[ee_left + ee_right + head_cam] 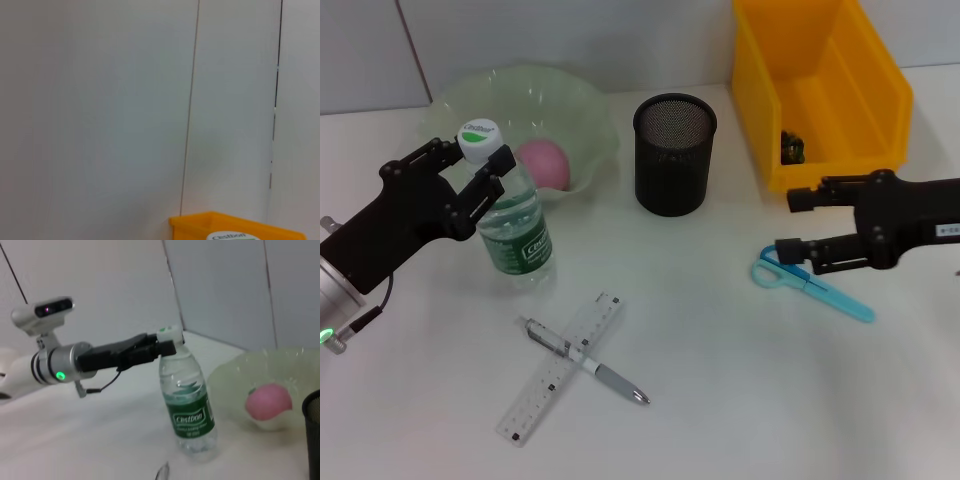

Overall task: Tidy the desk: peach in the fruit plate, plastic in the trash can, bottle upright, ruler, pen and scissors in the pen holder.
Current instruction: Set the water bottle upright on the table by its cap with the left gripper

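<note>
bottle (515,225) upright on the desk beside the fruit plate (590,120); left gripper (478,170) fingers closed on its neck. we should release gently, then retreat level. right gripper (790,225) hovers open above the scissors (810,283).

Head camera looks down; both wrists share the bottle (187,400).
</note>
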Controlling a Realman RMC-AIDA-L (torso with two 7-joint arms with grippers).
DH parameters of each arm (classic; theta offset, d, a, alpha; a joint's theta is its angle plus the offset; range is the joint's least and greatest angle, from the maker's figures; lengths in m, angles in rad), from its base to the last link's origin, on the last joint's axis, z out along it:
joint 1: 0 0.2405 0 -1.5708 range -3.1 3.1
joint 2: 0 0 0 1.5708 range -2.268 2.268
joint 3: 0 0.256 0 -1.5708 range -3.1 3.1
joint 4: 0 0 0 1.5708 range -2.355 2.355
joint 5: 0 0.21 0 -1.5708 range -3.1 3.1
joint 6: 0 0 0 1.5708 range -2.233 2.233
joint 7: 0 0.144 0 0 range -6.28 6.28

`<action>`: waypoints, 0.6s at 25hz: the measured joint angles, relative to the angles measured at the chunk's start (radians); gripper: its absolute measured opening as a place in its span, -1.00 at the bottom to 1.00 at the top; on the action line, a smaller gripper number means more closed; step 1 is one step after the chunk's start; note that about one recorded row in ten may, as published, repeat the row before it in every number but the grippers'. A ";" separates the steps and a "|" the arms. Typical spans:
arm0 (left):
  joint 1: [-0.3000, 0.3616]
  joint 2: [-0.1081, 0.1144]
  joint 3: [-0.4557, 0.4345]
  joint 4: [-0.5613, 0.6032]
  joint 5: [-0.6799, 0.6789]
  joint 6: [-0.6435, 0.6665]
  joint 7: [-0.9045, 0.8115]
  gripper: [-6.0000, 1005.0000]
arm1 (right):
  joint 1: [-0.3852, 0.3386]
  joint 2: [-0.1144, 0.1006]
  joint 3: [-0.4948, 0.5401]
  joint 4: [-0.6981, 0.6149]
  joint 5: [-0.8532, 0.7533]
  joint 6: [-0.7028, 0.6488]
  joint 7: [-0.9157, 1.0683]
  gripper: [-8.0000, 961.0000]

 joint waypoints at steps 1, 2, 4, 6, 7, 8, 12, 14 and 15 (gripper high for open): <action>0.000 0.000 0.000 0.000 0.000 -0.003 0.000 -0.13 | 0.000 0.000 0.001 -0.021 -0.011 -0.011 0.014 0.70; -0.001 0.000 0.001 0.000 0.000 -0.006 0.000 -0.13 | 0.000 -0.001 0.002 -0.034 -0.017 -0.019 0.021 0.70; -0.002 -0.001 0.001 0.000 0.000 -0.013 0.002 -0.13 | 0.000 -0.002 0.002 -0.061 -0.028 -0.036 0.030 0.70; -0.002 -0.001 0.001 0.000 0.000 -0.022 0.004 -0.13 | -0.001 -0.002 0.002 -0.068 -0.030 -0.042 0.030 0.70; -0.002 -0.001 0.002 0.000 0.000 -0.026 0.004 -0.13 | -0.001 -0.002 0.002 -0.069 -0.030 -0.043 0.030 0.70; -0.002 -0.001 0.002 0.000 0.000 -0.029 0.004 -0.13 | -0.001 -0.002 0.001 -0.069 -0.030 -0.043 0.029 0.70; -0.004 -0.003 0.003 -0.008 0.001 -0.036 0.016 -0.13 | -0.001 -0.002 -0.004 -0.071 -0.031 -0.043 0.028 0.70; -0.006 -0.004 0.001 -0.016 0.001 -0.037 0.026 -0.13 | -0.001 -0.002 -0.005 -0.071 -0.031 -0.043 0.028 0.70; -0.008 -0.004 0.001 -0.018 0.001 -0.037 0.028 -0.13 | -0.001 -0.002 -0.006 -0.072 -0.031 -0.043 0.028 0.70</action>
